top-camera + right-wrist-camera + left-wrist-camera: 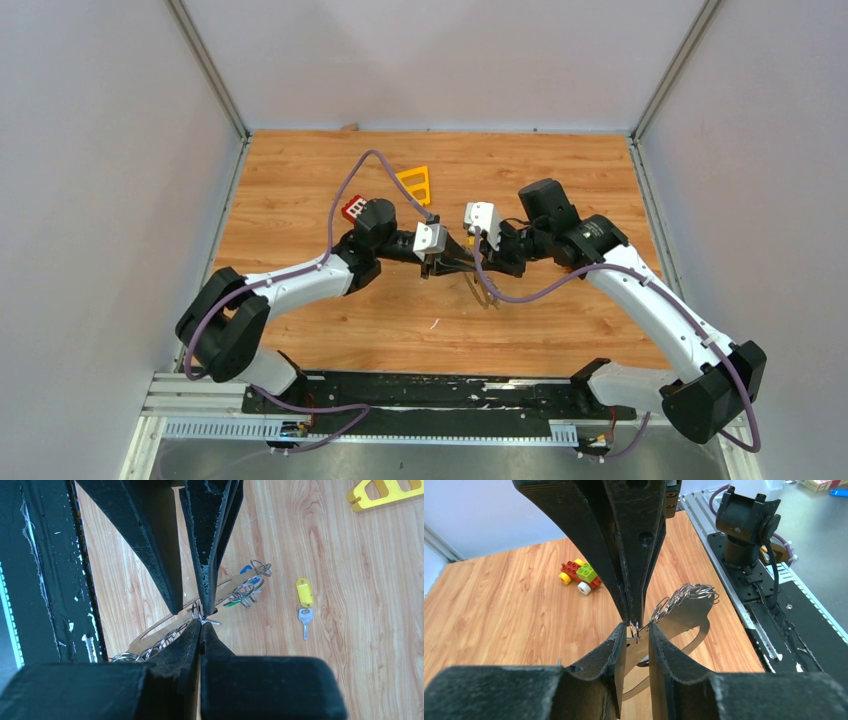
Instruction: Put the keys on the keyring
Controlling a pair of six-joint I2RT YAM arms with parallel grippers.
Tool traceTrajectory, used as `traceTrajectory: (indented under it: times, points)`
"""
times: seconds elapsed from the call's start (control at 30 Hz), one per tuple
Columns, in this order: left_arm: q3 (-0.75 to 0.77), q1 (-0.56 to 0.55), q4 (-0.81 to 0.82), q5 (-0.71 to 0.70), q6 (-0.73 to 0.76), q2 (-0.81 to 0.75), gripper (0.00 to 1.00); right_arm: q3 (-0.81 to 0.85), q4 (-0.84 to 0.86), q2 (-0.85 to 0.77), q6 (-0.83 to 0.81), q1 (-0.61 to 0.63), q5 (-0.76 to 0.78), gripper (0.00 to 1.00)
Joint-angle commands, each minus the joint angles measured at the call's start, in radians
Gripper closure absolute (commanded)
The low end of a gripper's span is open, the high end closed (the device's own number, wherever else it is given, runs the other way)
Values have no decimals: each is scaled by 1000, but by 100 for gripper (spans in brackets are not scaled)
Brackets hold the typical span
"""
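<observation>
1. Top external view: the left arm (300,280) and the right arm (640,290) meet over the middle of the wooden table (300,180), fingertips nose to nose. The toy bricks (355,208) sit just behind the left wrist. The yellow triangular frame (415,183) lies a little farther out, beyond that wrist.
2. The left gripper (636,628) has its jaws partly apart. They straddle a small silver ring (634,629) in the gap. Whether either pad touches the ring cannot be told.
3. The small silver ring hangs at the point where both sets of fingertips come together. Whether a key hangs from it cannot be made out.
4. The right gripper (201,625) is clamped tight, its two tips pinching the small silver ring. It points straight at the left gripper's tips from the opposite side.
5. The keyring (691,612) lies below both sets of fingertips. Several coiled split rings are bunched along its loop. A blue tag (246,569) and a green tag (231,602) show at the end beyond the right gripper's tips.
6. A yellow-tagged key (303,591) lies loose on the wood off to the side of the right gripper. It is apart from the keyring and touched by neither hand.
</observation>
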Motion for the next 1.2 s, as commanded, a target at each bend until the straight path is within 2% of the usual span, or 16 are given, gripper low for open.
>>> traceTrajectory:
  times: [0.0, 0.3, 0.5, 0.63, 0.77, 0.83, 0.93, 1.07, 1.17]
  points:
    - [-5, -3, 39, 7, -8, 10, 71, 33, 36, -13, 22, 6, -17, 100]
    - [4, -9, -4, 0, 25, 14, 70, 21, 47, -26, 27, 7, -19, 100]
    - [19, -17, -29, -6, 35, 25, 75, 19, 50, -27, 28, 6, -23, 100]
    - [24, -20, -32, -6, 36, 26, 82, 17, 49, -29, 30, 7, -26, 100]
    - [29, -20, -32, -13, 29, 26, 98, 8, 54, -32, 29, 5, -27, 100]
    - [26, -20, -23, -23, 14, 25, 100, 0, 61, -40, 29, 4, -24, 100]
    - [-9, -16, 75, -23, -54, 20, 100, -18, 74, -68, 29, -4, -19, 96]
    - [-81, -5, 374, -15, -256, 36, 100, -57, 115, -125, 44, -52, -76, 82]
    - [-96, -4, 492, -15, -347, 51, 100, -78, 131, -158, 48, -83, -144, 70]
